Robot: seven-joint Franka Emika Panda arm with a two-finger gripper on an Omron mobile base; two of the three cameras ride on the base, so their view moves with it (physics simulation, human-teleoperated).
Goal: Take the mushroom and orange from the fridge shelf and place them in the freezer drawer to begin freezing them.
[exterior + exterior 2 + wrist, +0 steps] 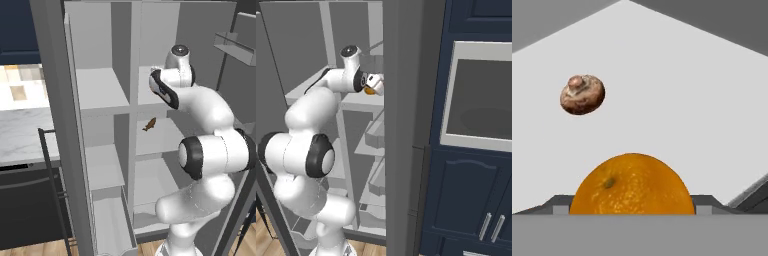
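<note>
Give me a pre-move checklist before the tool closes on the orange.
1. Orange centred low in the hand view, right at the tool: ok.
2. Tool reached in at shelf level, orange patch at its tip: ok.
3. Tool open around the orange: cannot tell, fingers hidden.
4. Mushroom lies apart from the orange, out of the way: ok.
5. Freezer drawer pulled out, ready to receive: ok.

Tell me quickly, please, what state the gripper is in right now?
Gripper: right at the orange on the fridge shelf; whether it is open or shut on it cannot be told.
</note>
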